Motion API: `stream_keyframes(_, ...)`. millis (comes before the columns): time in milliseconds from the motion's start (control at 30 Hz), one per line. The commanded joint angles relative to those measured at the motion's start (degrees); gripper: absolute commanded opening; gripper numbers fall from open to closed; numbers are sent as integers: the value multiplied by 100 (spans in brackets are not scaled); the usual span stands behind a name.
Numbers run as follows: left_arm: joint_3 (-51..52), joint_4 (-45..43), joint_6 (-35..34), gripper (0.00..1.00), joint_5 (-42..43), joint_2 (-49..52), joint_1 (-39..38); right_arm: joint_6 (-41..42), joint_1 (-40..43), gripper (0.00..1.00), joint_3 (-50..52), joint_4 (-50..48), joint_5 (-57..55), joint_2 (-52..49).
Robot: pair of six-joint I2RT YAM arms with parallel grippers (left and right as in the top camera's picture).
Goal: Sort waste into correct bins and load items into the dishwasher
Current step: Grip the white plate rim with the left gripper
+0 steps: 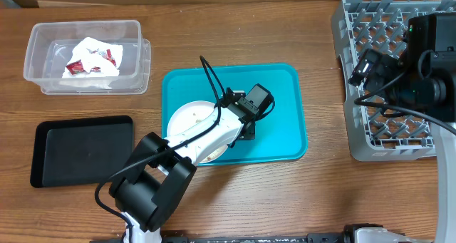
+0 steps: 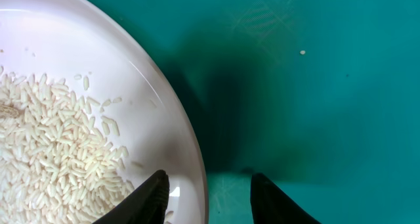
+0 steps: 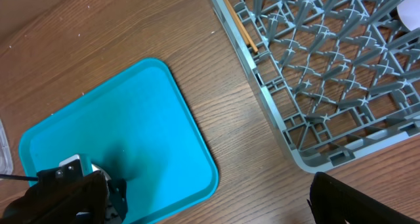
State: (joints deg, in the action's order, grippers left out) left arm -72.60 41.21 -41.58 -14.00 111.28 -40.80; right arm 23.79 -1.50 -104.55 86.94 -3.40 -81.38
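My left tool (image 2: 209, 184), half open, straddles the rim of the flat round white plate (image 2: 144, 73), which lies leftward, teal plastic tray (image 2: 328, 106) rightward

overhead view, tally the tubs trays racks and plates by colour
clear tub: 1
black tray: 1
teal tray: 1
grey rack: 1
white plate: 1
total: 5
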Motion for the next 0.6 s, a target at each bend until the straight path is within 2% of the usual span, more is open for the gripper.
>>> stream_keyframes(0,13,-15,22,43,-144,92,-28,26,17,100,-7,-33,-35,37)
stream_keyframes(567,24,-118,94,42,-337,94,-26,26,17,100,-7,-33,-37,37)
